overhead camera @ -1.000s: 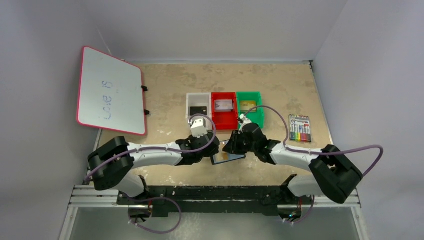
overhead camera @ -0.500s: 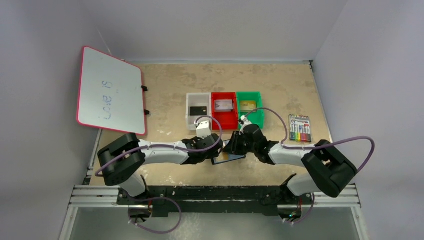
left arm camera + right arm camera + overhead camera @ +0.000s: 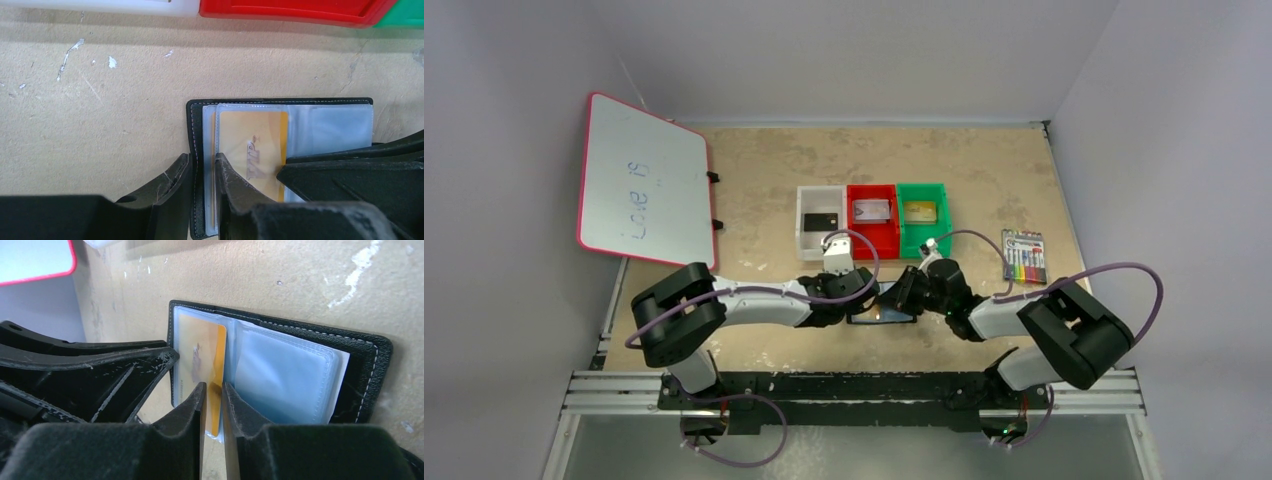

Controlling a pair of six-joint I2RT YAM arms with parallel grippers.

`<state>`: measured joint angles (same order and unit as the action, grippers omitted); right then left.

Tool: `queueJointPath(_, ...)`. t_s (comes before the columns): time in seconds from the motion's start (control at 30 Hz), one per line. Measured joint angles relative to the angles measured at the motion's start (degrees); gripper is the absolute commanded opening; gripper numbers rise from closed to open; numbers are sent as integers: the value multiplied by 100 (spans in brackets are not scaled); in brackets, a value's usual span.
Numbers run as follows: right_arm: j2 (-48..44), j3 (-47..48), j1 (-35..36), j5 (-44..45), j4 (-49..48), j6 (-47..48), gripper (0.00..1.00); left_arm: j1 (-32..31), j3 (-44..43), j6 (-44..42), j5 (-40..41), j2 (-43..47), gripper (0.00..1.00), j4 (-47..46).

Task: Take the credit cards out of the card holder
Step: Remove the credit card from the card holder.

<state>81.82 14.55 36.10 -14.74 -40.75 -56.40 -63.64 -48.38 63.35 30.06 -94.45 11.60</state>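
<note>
The card holder (image 3: 882,313) lies open on the table between both grippers, its clear blue-grey sleeves (image 3: 330,127) facing up. A gold-yellow credit card (image 3: 252,142) sits in the left sleeve. My left gripper (image 3: 202,157) is shut on the holder's left black edge, one finger outside it and one on the sleeve. My right gripper (image 3: 214,386) is shut narrowly on the gold card's (image 3: 200,352) near corner by the fold of the holder (image 3: 285,375). Three more credit cards lie in the bins: black (image 3: 821,220), silver-grey (image 3: 872,210) and gold-tan (image 3: 921,211).
The white bin (image 3: 805,240), red bin (image 3: 874,246) and green bin (image 3: 940,236) stand in a row just behind the holder. A clear pack of markers (image 3: 1023,257) lies to the right. A pink-edged whiteboard (image 3: 644,182) leans at the left.
My left gripper has come down onto the holder's edge and narrowed its jaws. My right gripper has shifted slightly right, come lower and closed in on the gold card.
</note>
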Motion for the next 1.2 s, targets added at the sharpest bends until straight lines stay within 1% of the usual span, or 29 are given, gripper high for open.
queueJointPath(0.13,9,-208,-90,-90,-356,-343,24,-103,-111,2,168,-127,10,20)
queueJointPath(0.2,9,-256,-103,-122,-450,-514,24,-168,-157,7,289,-177,7,55)
queueJointPath(0.3,9,-328,-116,-125,-614,-769,24,-251,-168,33,457,-214,5,68)
queueJointPath(0.43,4,-417,-118,-125,-726,-1049,20,-339,-166,120,584,-219,3,81)
queueJointPath(0.63,2,-472,-118,-122,-802,-1252,19,-428,-120,310,719,-219,0,81)
queueJointPath(0.73,-15,-442,-118,-61,-625,-1246,26,-448,-44,420,765,-190,0,-13)
queueJointPath(0.83,-160,-413,-111,72,-382,-1211,29,-472,9,514,776,-173,0,-63)
queueJointPath(1.0,-575,-407,-101,341,138,-1106,31,-518,63,636,710,-162,0,-133)
queueJointPath(1.13,-664,-431,-101,378,275,-1016,26,-544,81,651,621,-162,0,-122)
queueJointPath(1.2,-647,-461,-101,372,236,-990,18,-551,81,656,619,-162,0,-122)
